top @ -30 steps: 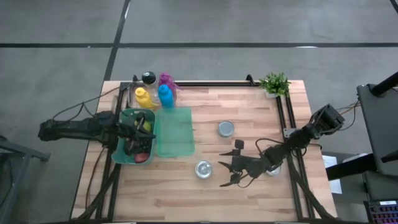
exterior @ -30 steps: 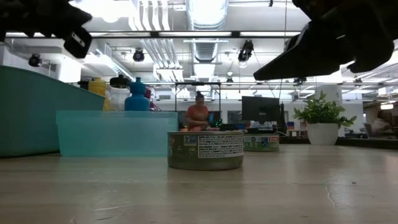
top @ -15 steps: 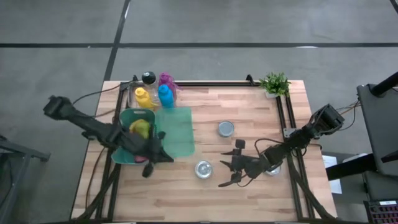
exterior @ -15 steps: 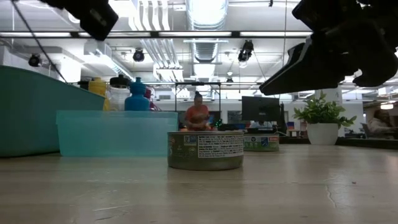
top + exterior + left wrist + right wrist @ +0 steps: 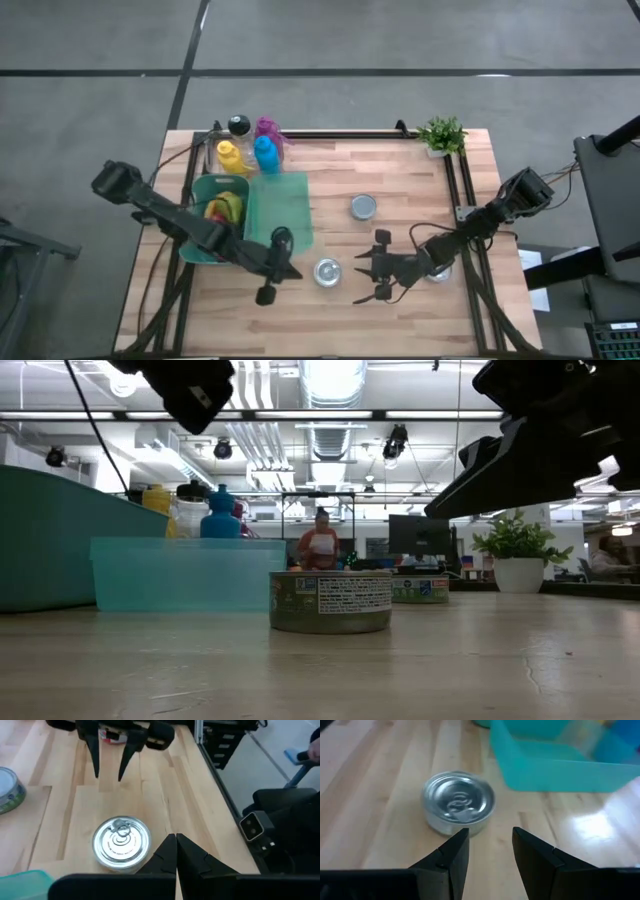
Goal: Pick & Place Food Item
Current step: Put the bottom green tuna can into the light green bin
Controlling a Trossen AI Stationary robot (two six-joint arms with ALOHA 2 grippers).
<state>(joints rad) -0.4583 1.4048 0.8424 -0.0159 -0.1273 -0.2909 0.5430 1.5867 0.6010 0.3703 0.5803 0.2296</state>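
A silver tin can (image 5: 327, 272) stands upright on the wooden table, near the front middle; the left wrist view shows its pull-tab top (image 5: 121, 842). My left gripper (image 5: 291, 270) is shut and holds nothing, hovering just left of this can. My right gripper (image 5: 360, 273) hovers just right of the same can (image 5: 459, 802). Its fingers are a little apart with nothing between them (image 5: 489, 834). A green bin (image 5: 196, 238) at the left holds yellow and red food items (image 5: 222, 207).
A teal tray (image 5: 282, 210) lies beside the bin. A second can (image 5: 364, 207) stands farther back, and a third (image 5: 112, 735) stands behind my right gripper. Bottles (image 5: 250, 150) and a potted plant (image 5: 441, 134) line the far edge. Bare wood lies along the near edge.
My left gripper has swung out of the green bin, toward the table's right and near edges. It now hovers beside the front can, shut throughout. The cans have not moved.
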